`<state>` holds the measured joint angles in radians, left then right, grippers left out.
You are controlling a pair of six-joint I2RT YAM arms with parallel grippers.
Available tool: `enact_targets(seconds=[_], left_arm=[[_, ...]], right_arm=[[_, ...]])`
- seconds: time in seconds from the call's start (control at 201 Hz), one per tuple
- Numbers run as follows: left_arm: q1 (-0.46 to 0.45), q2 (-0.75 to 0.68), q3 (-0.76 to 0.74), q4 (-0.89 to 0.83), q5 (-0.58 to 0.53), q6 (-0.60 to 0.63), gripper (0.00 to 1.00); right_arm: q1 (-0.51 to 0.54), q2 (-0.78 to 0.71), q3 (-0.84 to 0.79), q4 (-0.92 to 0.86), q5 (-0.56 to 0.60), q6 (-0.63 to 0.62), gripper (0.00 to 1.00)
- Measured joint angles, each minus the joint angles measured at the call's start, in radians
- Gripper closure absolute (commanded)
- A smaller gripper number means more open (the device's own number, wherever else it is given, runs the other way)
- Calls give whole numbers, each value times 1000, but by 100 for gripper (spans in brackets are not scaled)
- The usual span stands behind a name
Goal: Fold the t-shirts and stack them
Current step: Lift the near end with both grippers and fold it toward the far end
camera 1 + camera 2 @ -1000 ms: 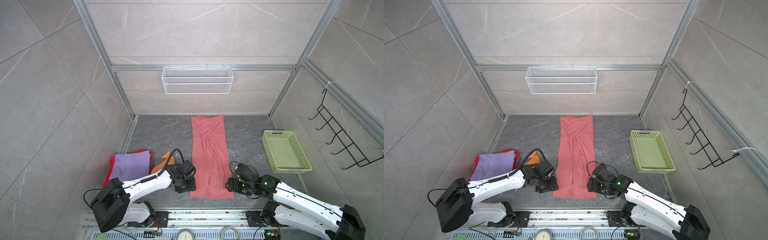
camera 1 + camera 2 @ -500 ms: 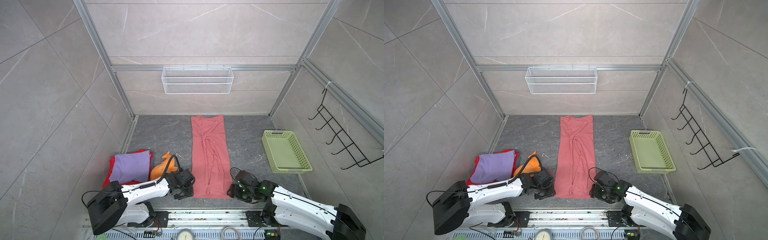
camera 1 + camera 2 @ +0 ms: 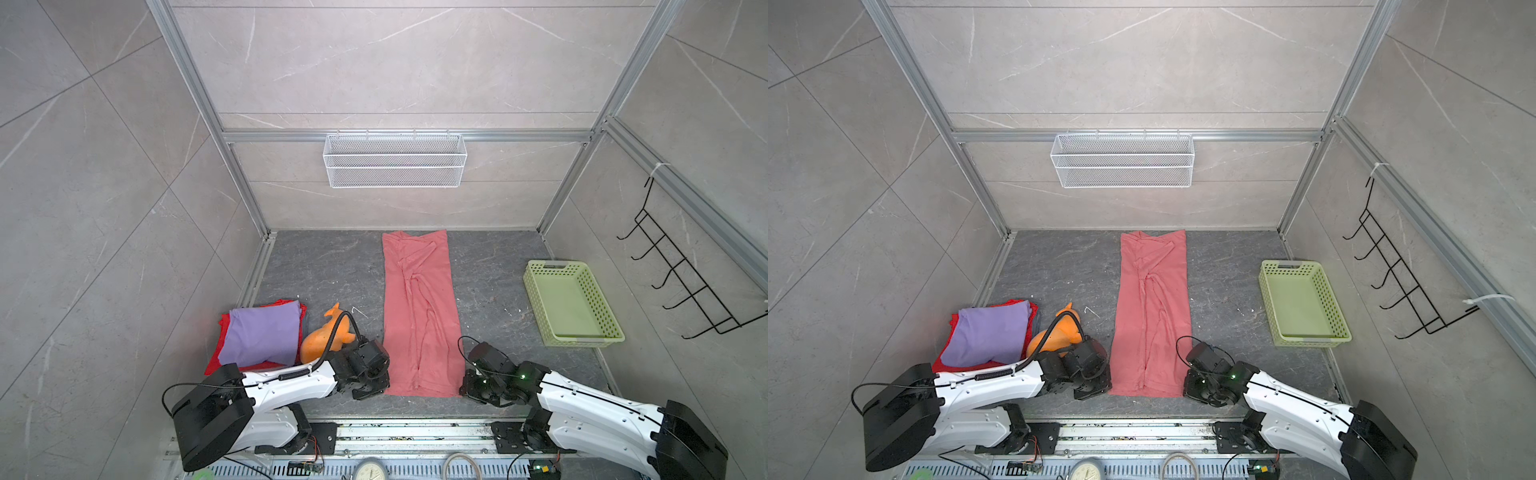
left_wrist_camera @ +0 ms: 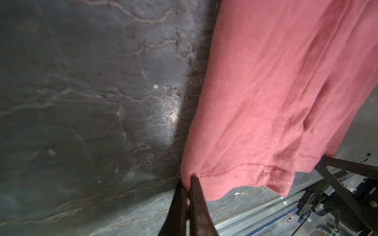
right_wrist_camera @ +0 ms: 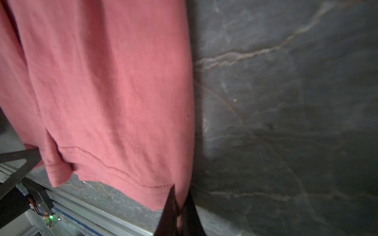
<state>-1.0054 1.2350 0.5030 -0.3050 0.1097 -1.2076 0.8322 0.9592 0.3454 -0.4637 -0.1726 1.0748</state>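
Salmon-pink t-shirt lies as a long narrow strip down the middle of the dark counter, hem at the near edge. Left claw clamps the hem's left corner and right claw is still closing on its right corner, the left closed tight on the cloth. To the left, lavender t-shirt sits folded atop red t-shirt, with orange plush toy between that stack and the pink strip, just beyond the left wrist; pale green basket stands well apart on the right.
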Motion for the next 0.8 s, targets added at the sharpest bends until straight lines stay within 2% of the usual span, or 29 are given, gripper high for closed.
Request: enact_targets(seconds=[0.134, 0.319, 0.473, 0.573, 0.797], left_arm=[[-1, -43, 24, -43, -2, 12, 100], [22, -62, 185, -114, -20, 90, 100], [151, 12, 327, -104, 3, 207, 100], [261, 118, 417, -85, 23, 294, 100], [419, 394, 644, -15, 74, 422, 100]], right_arm=[[12, -29, 54, -57, 25, -5, 96], [12, -31, 209, -72, 117, -37, 97], [11, 144, 381, -24, 223, -97, 97], [-5, 283, 501, 1, 282, -146, 97], [-163, 536, 689, 120, 299, -251, 98]])
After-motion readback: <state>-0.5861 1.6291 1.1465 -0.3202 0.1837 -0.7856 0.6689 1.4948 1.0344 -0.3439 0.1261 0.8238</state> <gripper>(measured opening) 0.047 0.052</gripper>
